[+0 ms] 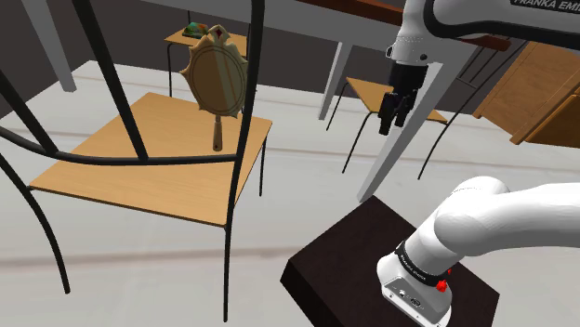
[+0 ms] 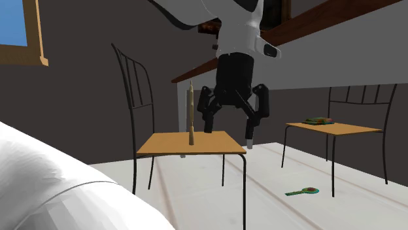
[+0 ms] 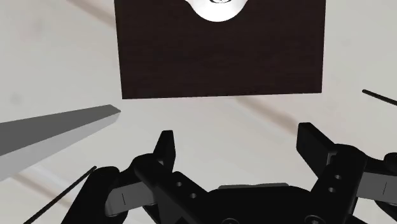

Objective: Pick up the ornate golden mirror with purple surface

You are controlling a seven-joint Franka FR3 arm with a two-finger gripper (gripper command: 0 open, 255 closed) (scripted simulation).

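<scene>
The hand mirror (image 1: 216, 85) stands upright on its handle on a wooden chair seat (image 1: 139, 163). Its frame is ornate and golden-brown, and the side I see in the shoulder view looks tan. In the second exterior view the mirror (image 2: 191, 112) is edge-on, a thin upright strip on the seat (image 2: 209, 144). My gripper (image 1: 391, 121) hangs open in the air, well off toward the shoulder view's right of the mirror and level with it. The gripper (image 2: 230, 134) holds nothing. In the wrist view the gripper (image 3: 236, 135) points down at the floor and the dark stand (image 3: 222, 57).
The chair's black metal back (image 1: 121, 84) curves up in the shoulder view's foreground. A grey table leg (image 1: 402, 139) slants just behind the gripper. A second chair (image 2: 333, 129) carries a green and red object (image 2: 318, 121). A small green hand mirror (image 2: 302, 192) lies on the floor.
</scene>
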